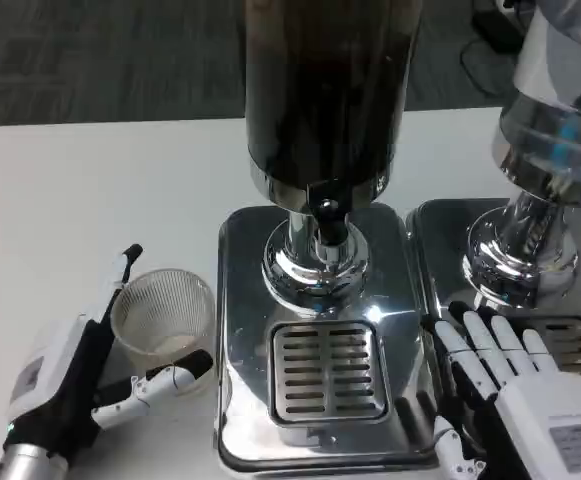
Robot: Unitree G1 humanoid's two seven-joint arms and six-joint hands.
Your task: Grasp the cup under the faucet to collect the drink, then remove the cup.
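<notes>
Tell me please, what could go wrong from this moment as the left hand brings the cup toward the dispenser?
1. The left hand only cradles the clear cup between spread fingers; the light cup might slip or tip.
2. The cup stands on the table beside the steel base; sliding it sideways could catch the base's edge.
3. The faucet sits low above the drip grate, so the rim could bump it.

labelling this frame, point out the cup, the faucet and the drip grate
cup [163, 318], head view, inside wall
faucet [326, 212], head view, spout body
drip grate [328, 372], head view, middle slats
</notes>
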